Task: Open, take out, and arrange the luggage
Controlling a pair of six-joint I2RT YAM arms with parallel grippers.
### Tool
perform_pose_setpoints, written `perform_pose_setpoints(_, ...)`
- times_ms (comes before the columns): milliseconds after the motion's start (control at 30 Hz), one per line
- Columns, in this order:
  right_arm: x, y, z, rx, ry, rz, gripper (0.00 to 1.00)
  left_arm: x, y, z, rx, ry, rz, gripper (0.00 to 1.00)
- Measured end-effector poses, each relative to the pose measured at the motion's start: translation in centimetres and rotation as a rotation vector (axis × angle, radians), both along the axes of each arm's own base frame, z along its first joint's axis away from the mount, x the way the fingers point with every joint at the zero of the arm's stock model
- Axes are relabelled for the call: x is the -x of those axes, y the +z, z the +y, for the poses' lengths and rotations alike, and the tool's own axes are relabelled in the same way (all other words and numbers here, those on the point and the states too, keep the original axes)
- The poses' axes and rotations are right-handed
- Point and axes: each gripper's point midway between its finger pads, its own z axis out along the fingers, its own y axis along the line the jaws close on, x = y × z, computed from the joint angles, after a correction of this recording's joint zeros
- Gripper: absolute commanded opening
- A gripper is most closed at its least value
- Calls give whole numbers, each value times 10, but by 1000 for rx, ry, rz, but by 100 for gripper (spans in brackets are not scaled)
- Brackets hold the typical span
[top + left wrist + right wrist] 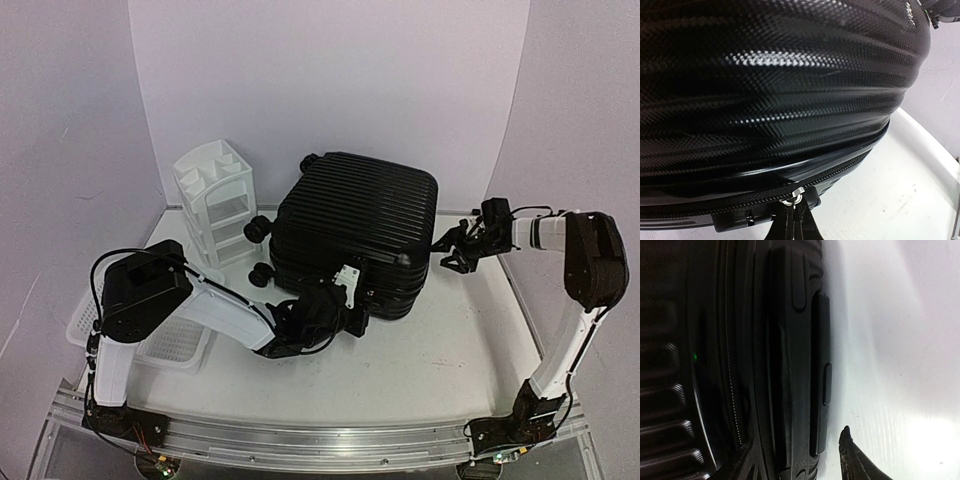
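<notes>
Glossy, finely dimpled ribbed plastic is gleaming on the luggage, its small metal zipper pull shining.

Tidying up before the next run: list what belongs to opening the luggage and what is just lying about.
Belongs to the job: the luggage; its zipper pull, pinched in the left gripper.
Just lying about: the white drawer unit; the white mesh basket.
</notes>
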Motion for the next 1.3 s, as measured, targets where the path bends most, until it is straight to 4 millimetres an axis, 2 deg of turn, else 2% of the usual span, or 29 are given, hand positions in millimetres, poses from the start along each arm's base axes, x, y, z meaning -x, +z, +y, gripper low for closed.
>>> perform_pose_setpoints(100,1,-7,12,34,30,39,50,0,0,0,0,0,1,0)
perform_pose_setpoints(200,-5,-17,14,80,34,69,39,0,0,0,-1,1,1,0)
perform_pose_setpoints(300,-6,-31,20,134,36,100,34,0,0,0,-2,0,1,0)
perform_pose_setpoints(333,-7,-34,20,149,30,107,29,0,0,0,-2,1,1,0)
perform_pose_setpoints(433,-9,-34,23,169,16,103,2,0,-1,0,-5,1,2,0)
perform_pose_setpoints(467,-10,-34,23,177,8,96,0,0,-1,0,-6,1,5,0)
perform_pose_setpoints(567,-7,-34,24,243,-39,62,0,0,-1,-1,-8,3,19,0)
perform_pose_setpoints(667,7,-33,23,301,-99,48,0,5,-3,-6,-9,-20,47,0)
perform_pose_setpoints(900,46,-35,18,318,-208,57,0,53,2,-36,-40,-173,34,0)
perform_pose_setpoints(1067,54,-34,16,308,-241,51,0,63,2,-53,-61,-264,14,4)
perform_pose_setpoints(1100,55,-34,16,306,-245,44,3,63,2,-56,-69,-275,6,5)
perform_pose_setpoints(1167,56,-34,14,305,-250,29,26,63,3,-63,-80,-295,-5,10)
perform_pose_setpoints(1233,58,-32,11,319,-249,11,53,65,4,-68,-86,-316,-13,24)
perform_pose_setpoints(1300,70,-29,8,374,-216,9,67,68,3,-69,-94,-340,-19,37)
